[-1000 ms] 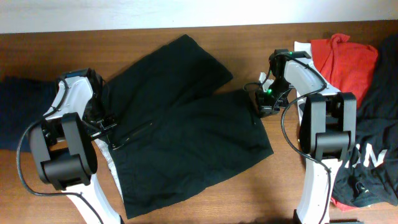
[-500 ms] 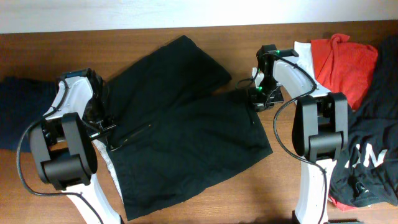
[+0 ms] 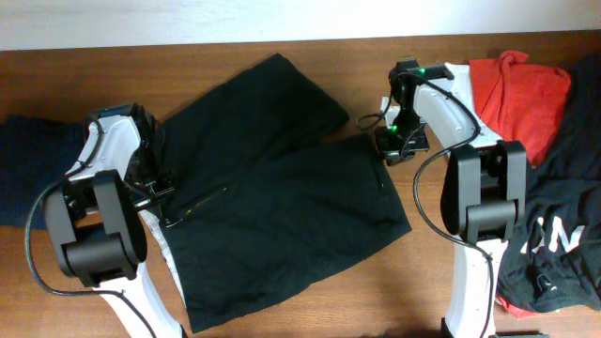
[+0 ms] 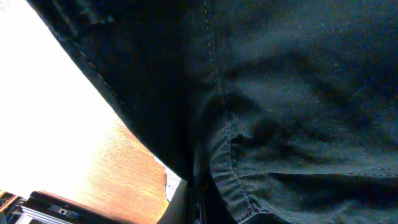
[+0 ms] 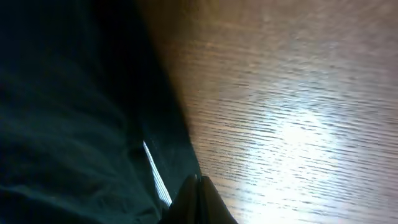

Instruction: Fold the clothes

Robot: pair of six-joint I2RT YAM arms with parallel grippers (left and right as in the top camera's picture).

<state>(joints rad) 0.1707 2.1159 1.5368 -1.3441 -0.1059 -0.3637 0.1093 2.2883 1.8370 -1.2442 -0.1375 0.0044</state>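
Observation:
The black shorts [image 3: 272, 188] lie spread flat in the middle of the wooden table, with both legs pointing to the upper right. My left gripper [image 3: 153, 178] is at the waistband on the left. In the left wrist view its fingers [image 4: 196, 208] are shut on the black fabric [image 4: 280, 93], which covers most of that view. My right gripper [image 3: 388, 150] is at the right leg's hem. In the right wrist view its fingertips [image 5: 198, 185] are pressed shut right at the edge of the shorts [image 5: 68, 112], next to a small white mark [image 5: 155, 174].
A red garment [image 3: 516, 84] and a black garment with white lettering [image 3: 563, 225] lie at the right edge. A folded dark navy garment [image 3: 28, 160] lies at the far left. Bare wood [image 5: 298, 93] shows right of the hem.
My right gripper has moved a little left and toward the back along the hem, and its wrist has turned. The shorts and the left arm have hardly moved.

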